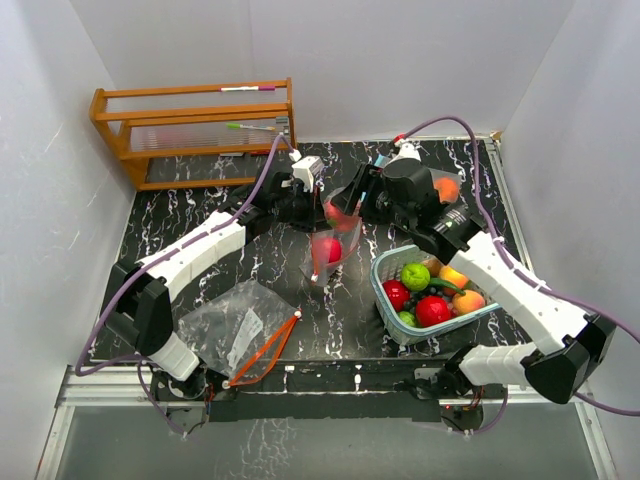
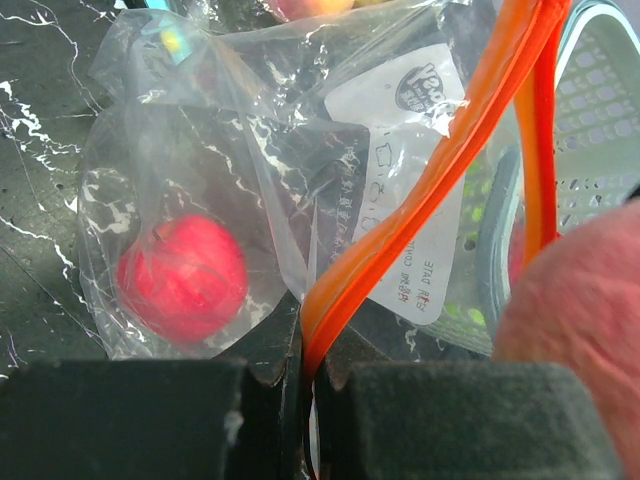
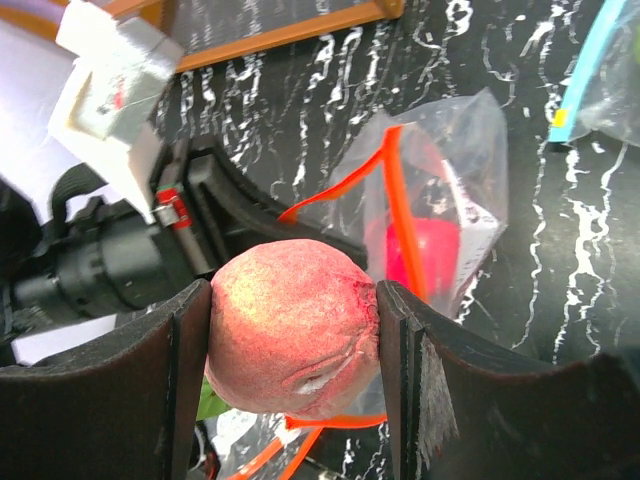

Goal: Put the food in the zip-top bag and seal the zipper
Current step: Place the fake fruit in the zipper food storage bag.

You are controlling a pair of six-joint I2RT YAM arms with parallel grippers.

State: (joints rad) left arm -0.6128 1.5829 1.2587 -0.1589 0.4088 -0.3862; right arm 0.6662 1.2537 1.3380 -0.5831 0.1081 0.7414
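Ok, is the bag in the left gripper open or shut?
Open. The left gripper pinches the orange zipper, whose two strips spread apart above it; the bag mouth gapes near the peach.

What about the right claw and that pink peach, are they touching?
Touching. The right wrist view shows the right gripper with both fingers pressed against opposite sides of the peach, no gap.

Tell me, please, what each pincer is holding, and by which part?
The left pincer pinches the zip-top bag by its orange zipper rim. The right pincer grips a peach across its middle, between both fingers.
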